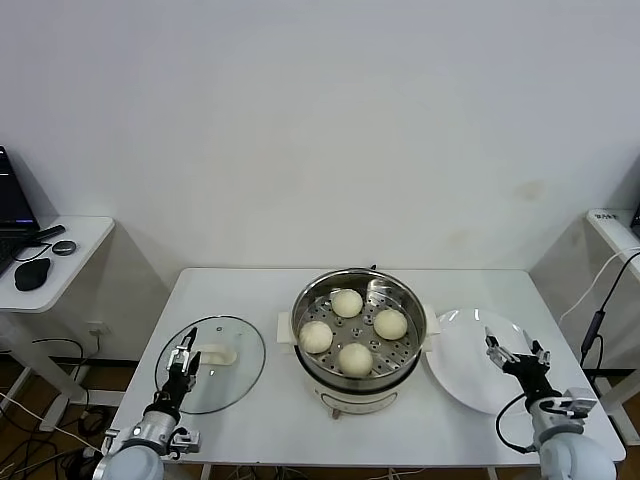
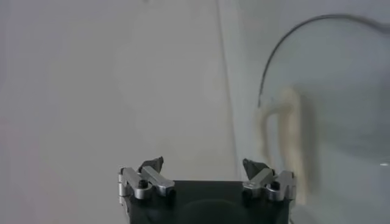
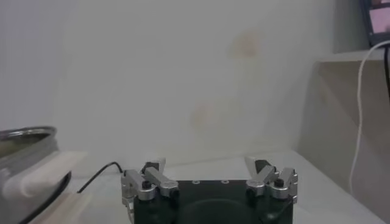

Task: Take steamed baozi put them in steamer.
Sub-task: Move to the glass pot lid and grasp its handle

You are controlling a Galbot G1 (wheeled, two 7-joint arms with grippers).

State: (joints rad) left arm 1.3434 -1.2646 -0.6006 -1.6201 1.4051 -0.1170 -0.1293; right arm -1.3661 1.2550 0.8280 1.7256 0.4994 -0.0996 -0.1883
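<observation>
The left gripper [image 1: 184,358] sits at the lower left of the head view with its fingers [image 2: 152,165] spread wide and empty, hovering over the near edge of the glass lid [image 1: 215,377], beside the lid's white handle [image 2: 286,137]. The right gripper [image 1: 514,349] sits at the lower right, its fingers [image 3: 259,165] also spread wide and holding nothing, above the white plate [image 1: 465,370]. Between them, at the lower centre of the frame, the steamer [image 1: 360,345] stands on the white surface [image 1: 250,290]. All four baozi [image 1: 347,303] lie on its perforated tray, spaced apart in a diamond.
</observation>
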